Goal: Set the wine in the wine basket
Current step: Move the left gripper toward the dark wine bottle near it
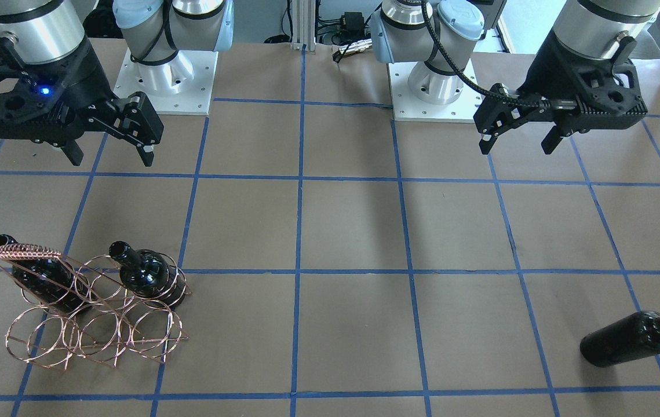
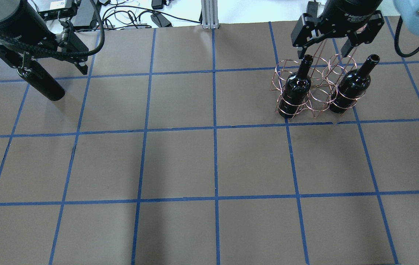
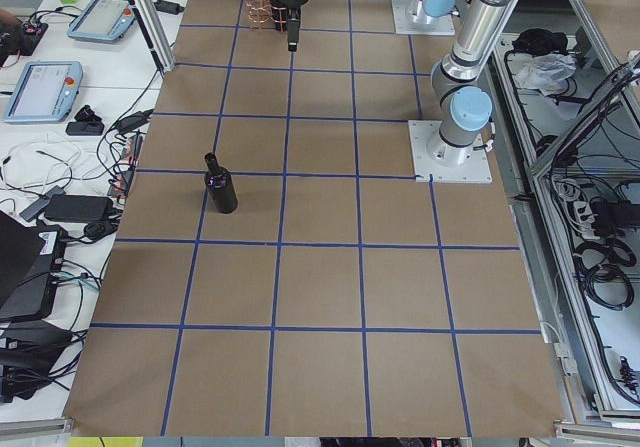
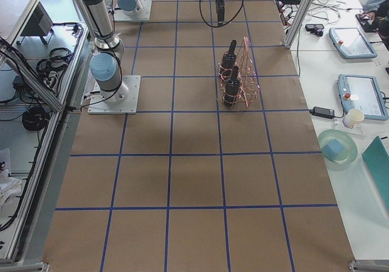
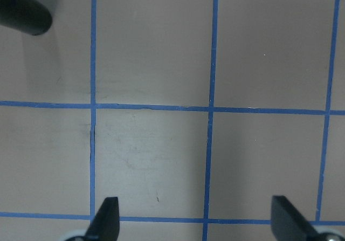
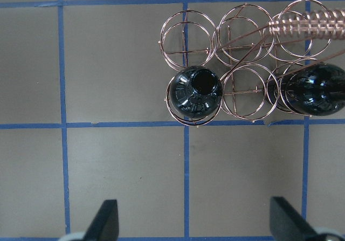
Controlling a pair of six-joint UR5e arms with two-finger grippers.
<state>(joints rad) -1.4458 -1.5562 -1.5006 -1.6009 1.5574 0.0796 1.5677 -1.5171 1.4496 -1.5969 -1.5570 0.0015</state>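
Left end effector (image 1: 517,145) hangs fingers-down above the bench (image 1: 353,231), fingers spread wide. Right end effector (image 1: 110,157) is likewise spread, hanging near the wine basket (image 1: 95,315).

Wine bottle (image 1: 631,339): glossy black glass, upright on the bench near the left end effector, well apart from the basket.

Basket: thin copper wire rings, with two more bottles (image 1: 147,275) in the end rings of one row.

Bench is brown with a blue tape grid (image 1: 299,231).

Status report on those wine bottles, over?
Left gripper, right gripper open, empty. Two bottles in wine basket. Third bottle upright on table. Nothing in the way.
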